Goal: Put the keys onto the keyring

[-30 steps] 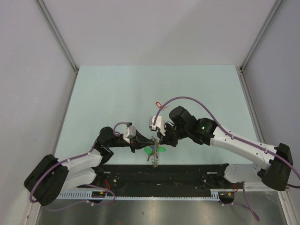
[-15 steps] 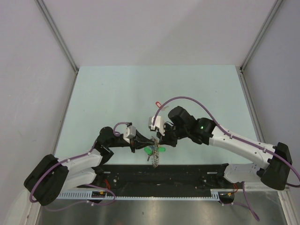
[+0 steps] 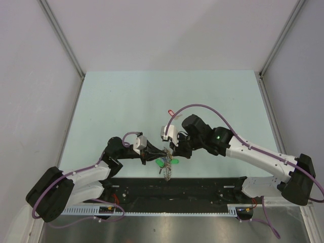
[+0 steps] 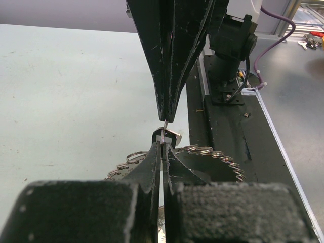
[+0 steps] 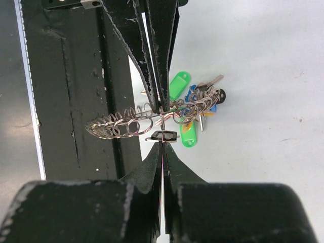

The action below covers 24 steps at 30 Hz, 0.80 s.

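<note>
- The table (image 3: 126, 96) is flat and pale green.
- A bunch of keys (image 5: 200, 104) with green and blue tags hangs from both grippers over its front edge, next to a black strip (image 3: 202, 186).
- A red tag (image 3: 170, 112) lies alone, farther back.

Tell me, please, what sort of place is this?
Probably a robot test cell in a lab: two arms bolted at the near edge of a pale green table, plain grey walls around it, and a slotted cable duct in front.

Keys (image 5: 200, 104) partly hidden behind the left gripper (image 5: 161, 106), their number perhaps untellable.
</note>
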Motion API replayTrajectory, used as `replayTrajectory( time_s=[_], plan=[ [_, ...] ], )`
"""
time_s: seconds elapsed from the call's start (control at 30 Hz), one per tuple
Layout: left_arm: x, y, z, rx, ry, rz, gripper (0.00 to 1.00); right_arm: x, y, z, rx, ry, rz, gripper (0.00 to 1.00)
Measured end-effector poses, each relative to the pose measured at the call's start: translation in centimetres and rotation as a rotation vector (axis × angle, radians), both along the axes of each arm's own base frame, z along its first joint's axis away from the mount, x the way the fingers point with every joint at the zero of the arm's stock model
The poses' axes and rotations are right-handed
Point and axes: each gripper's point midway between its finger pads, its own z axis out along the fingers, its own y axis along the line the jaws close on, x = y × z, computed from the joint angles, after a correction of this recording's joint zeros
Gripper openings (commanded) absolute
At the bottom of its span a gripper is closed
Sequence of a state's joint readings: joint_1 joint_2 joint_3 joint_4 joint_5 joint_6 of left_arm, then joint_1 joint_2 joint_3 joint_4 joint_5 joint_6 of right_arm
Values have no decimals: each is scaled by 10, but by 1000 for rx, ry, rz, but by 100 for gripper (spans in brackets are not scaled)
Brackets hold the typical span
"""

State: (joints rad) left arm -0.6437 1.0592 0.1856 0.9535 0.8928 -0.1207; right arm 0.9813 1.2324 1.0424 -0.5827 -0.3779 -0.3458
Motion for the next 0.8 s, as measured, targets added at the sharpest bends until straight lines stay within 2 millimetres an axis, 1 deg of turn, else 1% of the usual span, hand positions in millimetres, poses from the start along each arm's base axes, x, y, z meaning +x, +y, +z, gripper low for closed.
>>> replayTrajectory(
  time_s=[0.8],
  plan=[
    [0,0,0,0,0,-2,0,0,1,-3,-7,9,2,0]
  ],
)
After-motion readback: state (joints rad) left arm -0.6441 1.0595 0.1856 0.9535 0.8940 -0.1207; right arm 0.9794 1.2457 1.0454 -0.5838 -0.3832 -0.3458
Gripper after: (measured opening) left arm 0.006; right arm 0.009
